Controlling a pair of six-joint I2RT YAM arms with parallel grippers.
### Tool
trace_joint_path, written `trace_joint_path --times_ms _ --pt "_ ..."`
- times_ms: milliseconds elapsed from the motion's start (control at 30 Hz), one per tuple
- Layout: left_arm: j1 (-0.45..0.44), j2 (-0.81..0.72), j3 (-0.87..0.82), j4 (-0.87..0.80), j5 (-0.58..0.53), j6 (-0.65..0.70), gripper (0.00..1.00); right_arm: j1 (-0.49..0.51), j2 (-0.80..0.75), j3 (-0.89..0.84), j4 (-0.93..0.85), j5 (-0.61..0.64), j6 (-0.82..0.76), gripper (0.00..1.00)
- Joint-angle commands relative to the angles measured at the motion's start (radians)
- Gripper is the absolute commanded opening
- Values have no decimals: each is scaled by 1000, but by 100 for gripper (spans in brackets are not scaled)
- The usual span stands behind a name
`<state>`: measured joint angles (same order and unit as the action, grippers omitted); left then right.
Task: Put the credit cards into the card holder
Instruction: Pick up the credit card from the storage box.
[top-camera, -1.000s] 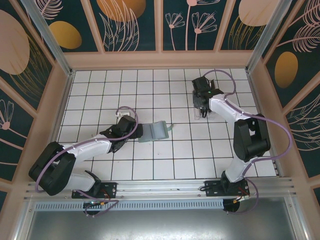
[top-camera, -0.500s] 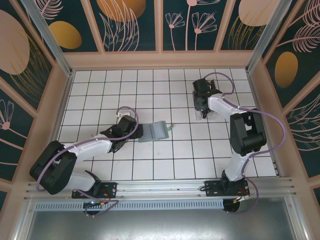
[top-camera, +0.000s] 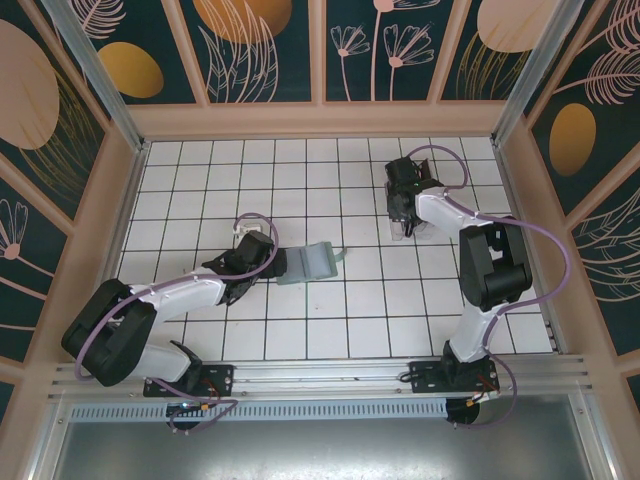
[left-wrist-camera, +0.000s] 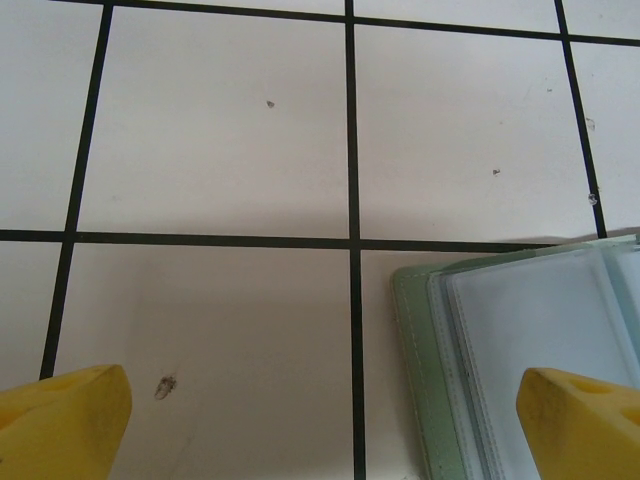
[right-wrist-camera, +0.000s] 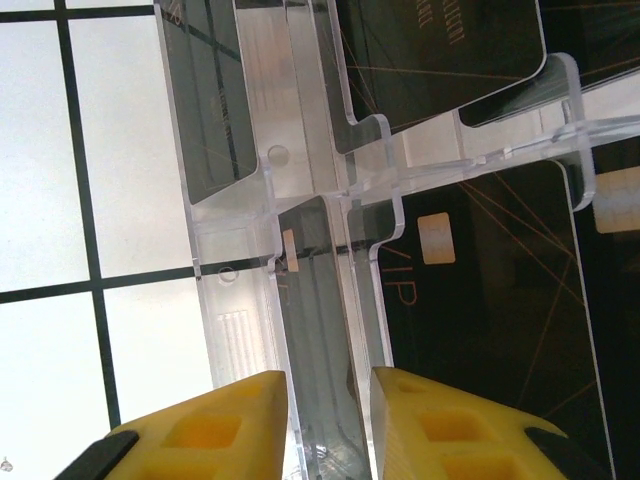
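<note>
**Several cards waiting in the rack, holder lying open well apart**

I am seeing the credit cards (right-wrist-camera: 445, 60) standing on edge in the slots of a clear plastic rack (right-wrist-camera: 300, 170) at the far right of the worktop (top-camera: 330, 320). They are black, with gold lines and a chip patch on one face.

I am judging them light, thin and stiff, with glossy, probably slippery faces. The best hold looks like a flat pinch across the two faces near the free upper edge, followed by a straight lift out of the slot. The rack itself looks light enough to tip or drag if a card binds.

The right pincer (right-wrist-camera: 328, 420) is sitting at the rack with its yellow fingers nearly together on either side of a thin dark slab. I cannot tell whether they are pressing on it, or whether it is a card or a rack wall.

The card holder (top-camera: 315, 263) is lying open near the middle, showing soft green covers and clear floppy sleeves. I am expecting the sleeve mouths to need steadying. The left pincer (left-wrist-camera: 320, 430) is hovering spread wide over the holder's edge, gripping nothing.

The worktop is flat white tile with dark grout, smooth and hard. Walls are enclosing it on three sides, and the rack is sitting near the right-hand one.
</note>
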<state>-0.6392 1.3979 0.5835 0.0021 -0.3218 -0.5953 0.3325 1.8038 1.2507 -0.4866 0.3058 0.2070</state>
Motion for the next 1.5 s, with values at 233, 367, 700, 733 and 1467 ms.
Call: trace_joint_path --times_ms 233,367,700,733,1467 --pt "8 4 18 12 -3 -6 98 -23 -11 24 15 -21 -5 20" --pt "8 6 20 12 -3 -6 98 -30 -20 23 20 -43 -3 16" --pt "9 23 29 1 4 2 99 -58 -37 16 31 -103 2 12" --pt "8 26 30 -1 6 3 99 -61 -41 15 34 -109 2 11" --pt "4 49 82 -49 46 29 99 -52 -271 18 87 -346 56 0"
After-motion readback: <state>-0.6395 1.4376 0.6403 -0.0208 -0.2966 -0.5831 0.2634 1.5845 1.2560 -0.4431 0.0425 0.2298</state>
